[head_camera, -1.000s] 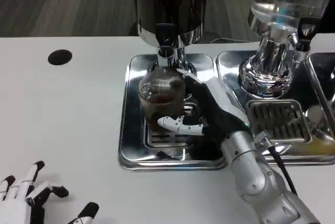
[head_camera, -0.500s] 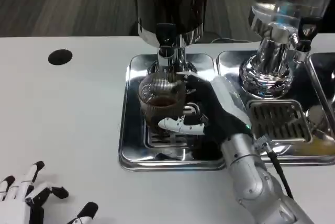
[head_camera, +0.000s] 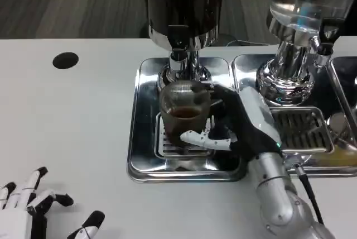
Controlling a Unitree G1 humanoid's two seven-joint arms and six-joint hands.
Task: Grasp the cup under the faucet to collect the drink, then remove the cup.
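Observation:
A clear ribbed cup (head_camera: pixel 184 108) with dark drink in its bottom stands over the grate of the left steel drip tray (head_camera: pixel 145 138). It sits a little in front and to the right of the faucet (head_camera: pixel 178 55) of the dark dispenser. My right hand (head_camera: pixel 240 124) grips the cup from the right, with fingers (head_camera: pixel 203 138) wrapped across its front. My left hand (head_camera: pixel 39 211) rests at the table's near left corner, fingers apart and holding nothing.
A second dispenser (head_camera: pixel 293 38) with a clear tank stands at the right over its own drip tray (head_camera: pixel 304 130). A black round hole (head_camera: pixel 66 60) marks the table at the far left. A black cable (head_camera: pixel 307 186) runs along my right forearm.
My right hand has drawn the cup toward me and slightly right, away from under the faucet. The left hand has stayed put.

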